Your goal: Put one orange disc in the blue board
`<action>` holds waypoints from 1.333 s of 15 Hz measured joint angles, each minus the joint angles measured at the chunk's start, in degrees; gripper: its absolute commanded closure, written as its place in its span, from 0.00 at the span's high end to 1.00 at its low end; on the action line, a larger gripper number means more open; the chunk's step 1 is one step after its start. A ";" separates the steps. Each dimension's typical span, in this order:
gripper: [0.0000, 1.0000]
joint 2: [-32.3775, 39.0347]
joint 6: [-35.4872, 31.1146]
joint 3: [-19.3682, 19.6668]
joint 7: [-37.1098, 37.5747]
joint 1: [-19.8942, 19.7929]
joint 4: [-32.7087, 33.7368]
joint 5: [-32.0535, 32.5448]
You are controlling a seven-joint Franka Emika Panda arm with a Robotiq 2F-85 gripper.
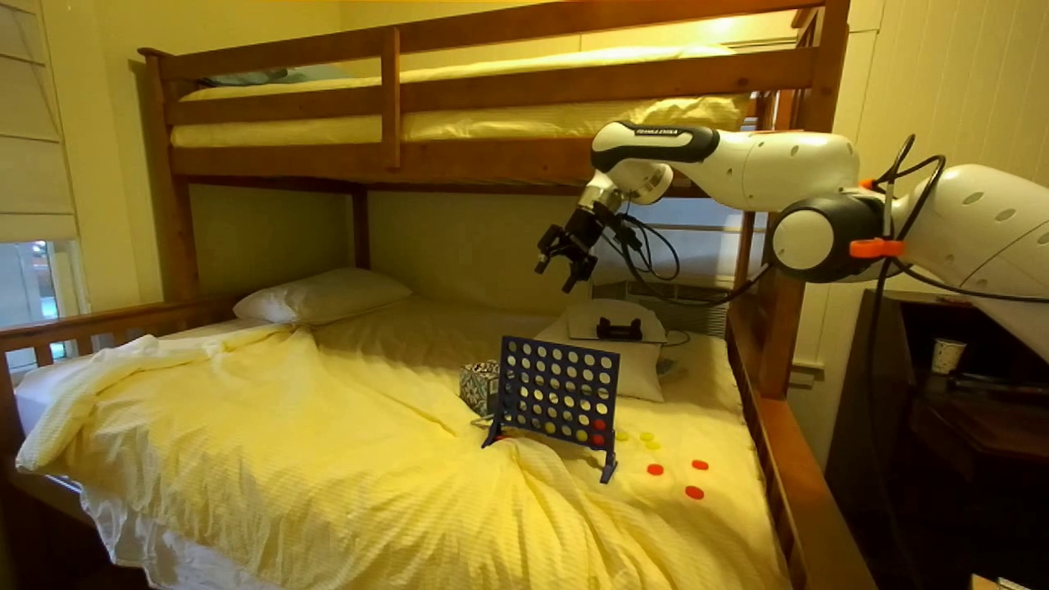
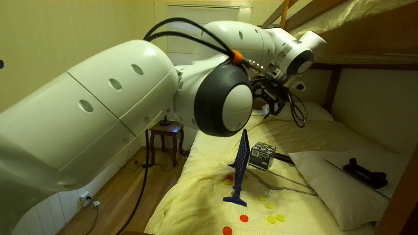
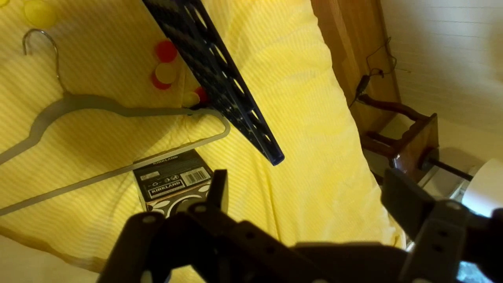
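Note:
The blue board (image 1: 562, 377) stands upright on the bed in both exterior views, its grid (image 2: 242, 160) nearly edge-on in one. Red and yellow patches show at its lower holes; I cannot tell whether those discs sit inside or lie behind. Loose red-orange discs, such as this orange disc (image 1: 695, 492) and another orange disc (image 2: 244, 218), lie flat on the bed beyond the board's near foot. Above and behind the board hangs my gripper (image 1: 555, 274), well clear of it. In the wrist view the gripper (image 3: 306, 181) is wide open, only bedding visible between its fingers.
A patterned box (image 3: 177, 184) sits behind the board, with a grey hanger (image 3: 90, 102) lying against it. Yellow discs (image 2: 271, 220) are scattered nearby. A pillow (image 2: 343, 186) bears a panel with a black bracket (image 2: 365, 173). The upper bunk's rail (image 1: 492, 161) runs overhead.

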State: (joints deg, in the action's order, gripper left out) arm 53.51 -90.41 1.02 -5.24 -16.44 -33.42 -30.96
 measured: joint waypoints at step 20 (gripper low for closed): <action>1.00 -23.47 -11.15 6.47 -18.12 8.24 -40.36 7.32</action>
State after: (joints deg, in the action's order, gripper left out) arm 30.04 -101.56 7.49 -23.37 -8.20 -73.78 -23.64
